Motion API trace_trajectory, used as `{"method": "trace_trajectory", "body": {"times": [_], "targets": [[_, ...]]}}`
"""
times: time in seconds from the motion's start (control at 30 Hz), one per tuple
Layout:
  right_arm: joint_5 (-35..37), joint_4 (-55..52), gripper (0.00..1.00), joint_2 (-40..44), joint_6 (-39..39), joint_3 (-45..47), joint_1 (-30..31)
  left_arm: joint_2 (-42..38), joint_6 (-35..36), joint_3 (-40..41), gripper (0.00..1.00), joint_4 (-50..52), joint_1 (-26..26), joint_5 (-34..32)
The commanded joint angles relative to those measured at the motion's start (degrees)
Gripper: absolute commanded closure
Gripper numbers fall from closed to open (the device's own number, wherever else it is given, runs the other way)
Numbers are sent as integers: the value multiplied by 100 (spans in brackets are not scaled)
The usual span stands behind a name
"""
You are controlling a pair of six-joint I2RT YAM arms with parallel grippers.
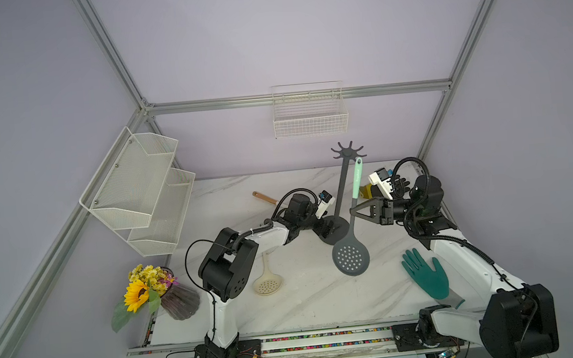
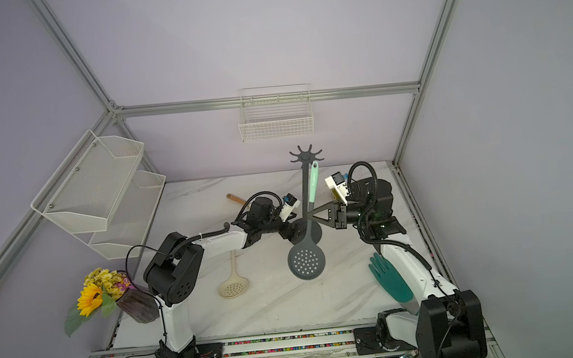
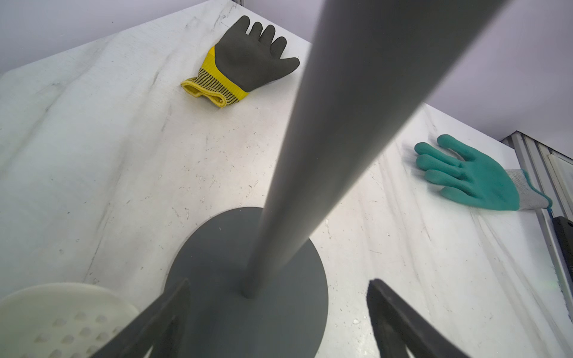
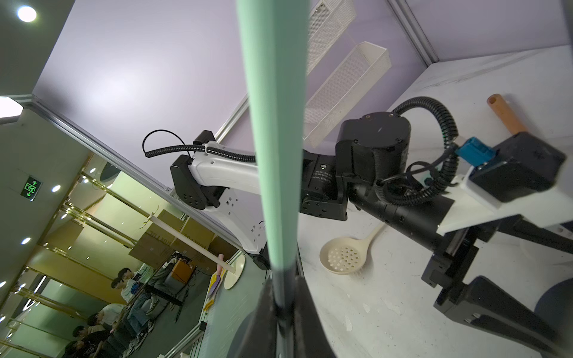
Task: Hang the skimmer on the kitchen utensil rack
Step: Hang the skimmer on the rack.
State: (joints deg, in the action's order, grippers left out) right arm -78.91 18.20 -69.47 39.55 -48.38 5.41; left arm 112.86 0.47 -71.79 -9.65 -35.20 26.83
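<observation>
Two grippers at the kitchen utensil rack (image 1: pixel 341 185).
Right gripper (image 1: pixel 352 212) clamps the skimmer (image 1: pixel 351 260) by its handle, upright just beside the pole; left gripper (image 3: pixel 279 283) gapes wide astride the pole, holding nothing.

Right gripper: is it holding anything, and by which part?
The right gripper is shut on the skimmer, pinching its dark neck just below the mint handle.

The whole table (image 1: pixel 306 302) is seen from above in both top views. The rack (image 3: pixel 325 155) is viewed closely from the left wrist, the skimmer (image 4: pixel 273 124) from the right.
</observation>
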Motion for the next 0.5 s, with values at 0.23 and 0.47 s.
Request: {"method": "trace_trajectory", "body": {"times": [0.23, 0.47], "targets": [[42, 17, 100, 300, 90, 303, -150, 2, -4, -202, 11, -36, 66, 156], [-9, 246, 100, -186, 249, 195, -207, -41, 75, -257, 10, 104, 79, 190]]}}
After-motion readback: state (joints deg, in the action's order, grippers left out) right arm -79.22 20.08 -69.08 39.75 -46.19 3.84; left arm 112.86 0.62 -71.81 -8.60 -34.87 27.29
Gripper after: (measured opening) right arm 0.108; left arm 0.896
